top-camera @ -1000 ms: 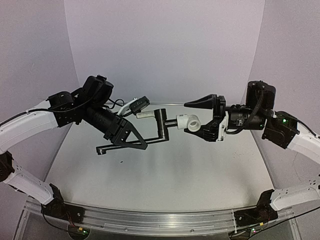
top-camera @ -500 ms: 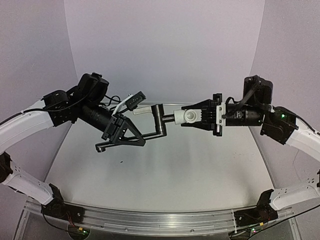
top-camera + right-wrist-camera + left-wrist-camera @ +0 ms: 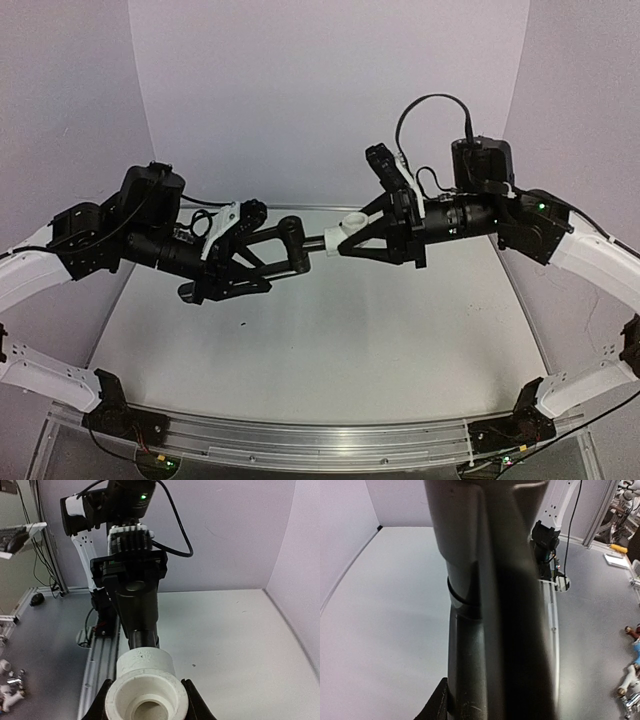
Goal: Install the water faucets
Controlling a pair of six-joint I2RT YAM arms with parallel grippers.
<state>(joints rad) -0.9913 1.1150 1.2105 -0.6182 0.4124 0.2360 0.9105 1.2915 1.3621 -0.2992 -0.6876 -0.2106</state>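
White tabletop (image 3: pixel 320 345) below left pincer (image 3: pixel 258 255) clamped on black pipe (image 3: pixel 293 246), right pincer (image 3: pixel 358 241) clamped on white fitting (image 3: pixel 352 224)

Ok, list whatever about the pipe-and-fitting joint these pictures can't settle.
1. Left wrist: the blurred slim black metal pipe fills the frame, hiding the joint.
2. Top: insertion depth too small; the right pincer crowds the white plastic fitting.
3. Right wrist: bottom edge cuts off the fitting.

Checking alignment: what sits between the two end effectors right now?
In the top view, only the black faucet pipe spans it, running from the left end effector into the white fitting held by the right end effector.
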